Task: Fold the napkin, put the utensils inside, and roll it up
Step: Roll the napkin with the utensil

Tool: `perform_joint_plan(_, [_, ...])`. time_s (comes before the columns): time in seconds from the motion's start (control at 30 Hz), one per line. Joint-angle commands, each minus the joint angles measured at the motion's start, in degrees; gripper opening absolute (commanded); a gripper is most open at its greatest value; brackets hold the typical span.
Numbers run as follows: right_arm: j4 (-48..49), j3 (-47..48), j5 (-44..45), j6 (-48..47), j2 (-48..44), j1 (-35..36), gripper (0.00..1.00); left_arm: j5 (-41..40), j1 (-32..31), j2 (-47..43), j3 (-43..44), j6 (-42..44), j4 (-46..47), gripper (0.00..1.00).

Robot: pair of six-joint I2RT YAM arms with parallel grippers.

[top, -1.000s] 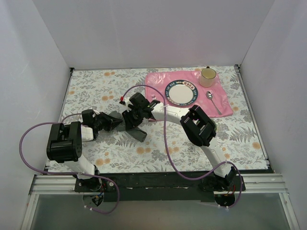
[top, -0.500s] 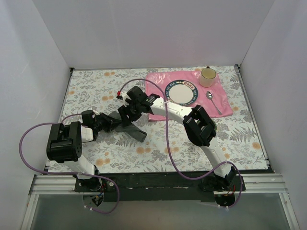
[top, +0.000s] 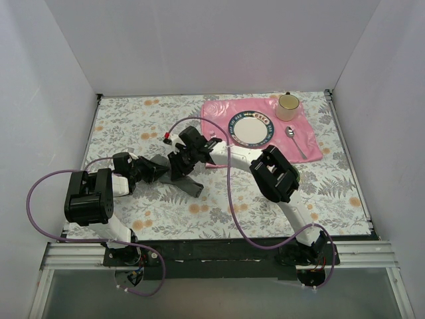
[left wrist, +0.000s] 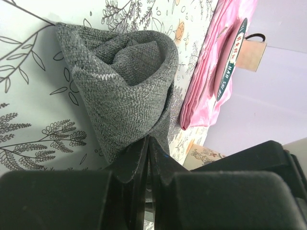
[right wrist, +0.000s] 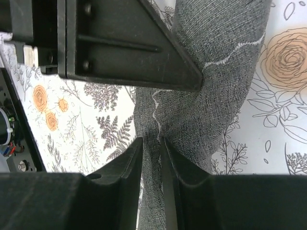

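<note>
The dark grey napkin (top: 188, 183) lies bunched on the flowered tablecloth at centre left. It also shows in the left wrist view (left wrist: 129, 86) as a loose roll, and in the right wrist view (right wrist: 211, 96). My left gripper (top: 157, 167) is shut on the napkin's left end (left wrist: 149, 143). My right gripper (top: 179, 166) is shut on a fold of the napkin (right wrist: 151, 143) right next to the left gripper. A spoon (top: 294, 141) lies on the pink mat (top: 219, 113) at the back right.
A plate (top: 251, 127) with a patterned rim and a yellow cup (top: 287, 105) stand on the pink mat. White walls close in the table on three sides. The right arm reaches across the middle of the table.
My right gripper rose and moved back toward the mat without the napkin half a second ago, then came down and forward again. The left gripper has stayed put.
</note>
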Motion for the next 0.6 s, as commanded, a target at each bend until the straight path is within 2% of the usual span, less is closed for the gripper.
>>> perform_joint_plan(0.0, [4.17, -9.05, -0.84, -0.41, -3.34, -0.77, 0.29, -4.46, 0.75, 1.17, 0.04, 3.5, -6.52, 0.05])
perform_joint_plan(0.2, [3.64, -12.59, -0.48, -1.47, -6.32, -0.6, 0.28, -4.02, 0.75, -0.33, 1.18, 4.38, -8.02, 0.05])
perform_joint_plan(0.4, [1.36, -8.46, -0.83, -1.64, -8.35, -0.42, 0.29, -2.53, 0.66, -2.87, 3.11, 5.08, -10.82, 0.06])
perform_joint_plan(0.57, [2.94, -13.19, -0.13, -1.64, -9.67, -0.51, 0.29, -2.09, 0.66, -5.34, 6.79, 6.49, -14.17, 0.1])
